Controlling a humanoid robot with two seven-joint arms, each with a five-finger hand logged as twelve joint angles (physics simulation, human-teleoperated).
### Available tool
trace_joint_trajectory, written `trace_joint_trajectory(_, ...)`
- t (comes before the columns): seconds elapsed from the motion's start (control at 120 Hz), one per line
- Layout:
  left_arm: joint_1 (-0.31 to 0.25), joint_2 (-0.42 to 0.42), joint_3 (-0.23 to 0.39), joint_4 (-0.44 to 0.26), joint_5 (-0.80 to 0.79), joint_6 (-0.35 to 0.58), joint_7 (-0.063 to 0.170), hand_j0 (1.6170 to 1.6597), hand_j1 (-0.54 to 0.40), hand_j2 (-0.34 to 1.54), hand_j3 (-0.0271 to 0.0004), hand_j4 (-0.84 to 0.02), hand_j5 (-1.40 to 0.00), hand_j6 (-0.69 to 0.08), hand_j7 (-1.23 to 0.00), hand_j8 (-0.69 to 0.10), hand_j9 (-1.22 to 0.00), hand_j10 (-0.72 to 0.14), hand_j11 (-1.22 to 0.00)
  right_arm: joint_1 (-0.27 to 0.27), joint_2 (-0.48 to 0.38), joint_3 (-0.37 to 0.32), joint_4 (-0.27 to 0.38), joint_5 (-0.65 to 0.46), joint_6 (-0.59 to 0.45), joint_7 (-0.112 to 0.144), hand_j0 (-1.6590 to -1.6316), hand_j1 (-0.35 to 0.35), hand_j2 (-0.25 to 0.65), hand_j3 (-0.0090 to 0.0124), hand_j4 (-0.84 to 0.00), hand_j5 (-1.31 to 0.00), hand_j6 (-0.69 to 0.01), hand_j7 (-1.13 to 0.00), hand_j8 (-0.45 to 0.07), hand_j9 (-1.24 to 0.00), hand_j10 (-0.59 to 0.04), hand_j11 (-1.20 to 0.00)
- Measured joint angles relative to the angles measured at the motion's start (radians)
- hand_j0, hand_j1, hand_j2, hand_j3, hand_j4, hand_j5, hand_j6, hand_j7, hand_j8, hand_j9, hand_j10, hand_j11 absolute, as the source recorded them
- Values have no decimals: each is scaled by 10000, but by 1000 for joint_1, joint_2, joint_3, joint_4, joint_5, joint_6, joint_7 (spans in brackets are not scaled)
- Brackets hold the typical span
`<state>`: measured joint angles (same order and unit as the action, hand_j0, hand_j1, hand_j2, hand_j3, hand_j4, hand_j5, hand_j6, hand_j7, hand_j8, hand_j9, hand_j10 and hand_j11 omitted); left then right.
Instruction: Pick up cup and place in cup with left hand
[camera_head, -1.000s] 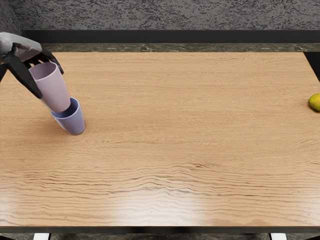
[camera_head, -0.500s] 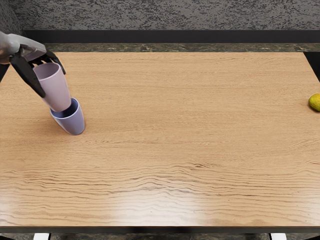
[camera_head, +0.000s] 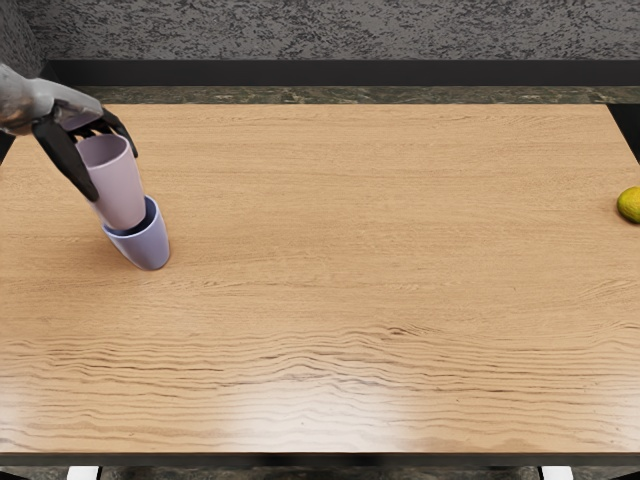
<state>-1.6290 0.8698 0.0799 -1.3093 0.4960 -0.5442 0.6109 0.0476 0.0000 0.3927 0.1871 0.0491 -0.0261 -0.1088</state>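
Note:
My left hand (camera_head: 100, 160) reaches in from the upper left of the head view, its dark fingers closed around the upper part of a pink cup (camera_head: 119, 190). That cup tilts slightly, and its lower end overlaps the mouth of a blue-purple cup (camera_head: 148, 247) at the table's left side. The bottom of the pink cup shows just above the near rim of the blue-purple one, so its base seems to be at the opening. Whether it is inside yet, I cannot tell.
A yellow, lemon-like fruit (camera_head: 631, 205) lies at the right edge of the picture on the wooden table (camera_head: 380, 280). A dark textured wall rises beyond the table's far edge.
The left hand and the pink cup have shifted a little to the right, then slightly down toward the blue-purple cup's opening. The blue-purple cup looks almost unmoved.

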Motion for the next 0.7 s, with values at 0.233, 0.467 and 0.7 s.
trace_joint_trajectory(0.233,3,-9,0,5,0,7,0,16538,-2399,978,0,-2039,-8140,-781,-7639,-1122,-7463,-2972,-7568,0,0,0,-1,0,0,0,-16581,-3116,-64,0,-309,-404,-307,-405,-308,-404,-308,-404)
trace_joint_trajectory(0.467,8,-26,0,16,3,9,0,16543,-2332,921,0,-2140,-7932,-838,-7449,-1209,-7292,-2994,-7415,0,0,0,-1,0,0,0,-16581,-3116,-64,0,-310,-404,-309,-404,-309,-404,-309,-404)
trace_joint_trajectory(0.7,7,-38,-1,30,5,49,0,16570,-71,600,0,-2151,-4442,-1604,-4266,-1727,-4202,-2395,-4243,0,0,0,-2,0,0,0,-16581,-3116,-64,0,-308,-404,-307,-404,-308,-404,-309,-404)
